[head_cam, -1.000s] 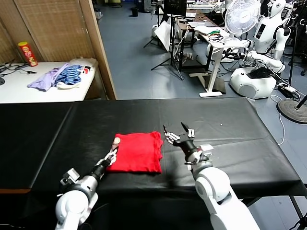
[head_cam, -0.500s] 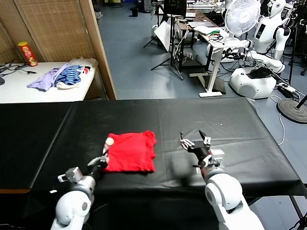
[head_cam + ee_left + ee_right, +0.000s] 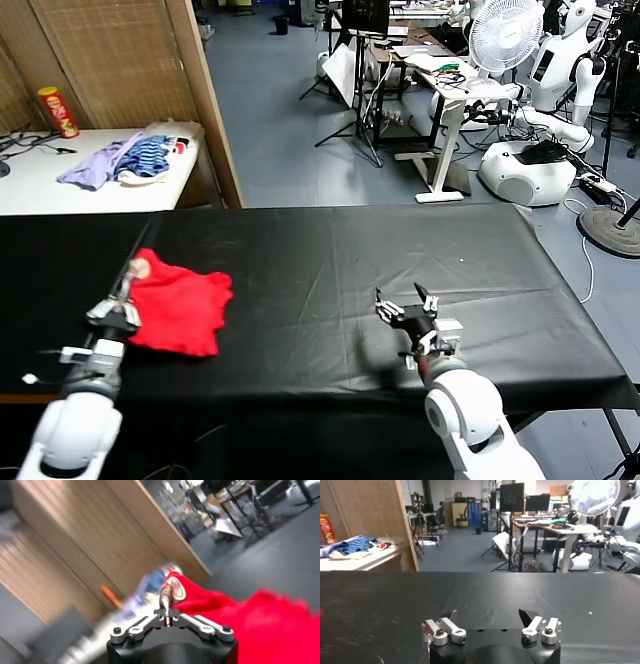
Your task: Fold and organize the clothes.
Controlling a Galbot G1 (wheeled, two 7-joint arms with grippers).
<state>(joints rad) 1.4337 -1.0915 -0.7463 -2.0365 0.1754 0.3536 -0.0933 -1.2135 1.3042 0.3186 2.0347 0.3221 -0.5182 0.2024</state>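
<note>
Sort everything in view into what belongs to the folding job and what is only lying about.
Job in hand:
- red T-shirt, pinched at its edge
- left gripper, shut on it
- right gripper, open, over the black table

Lying about:
- purple and striped clothes pile
- red can
- white fan

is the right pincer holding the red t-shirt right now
No, the right pincer stands open over bare black table, while the red T-shirt hangs from the left pincer.
</note>
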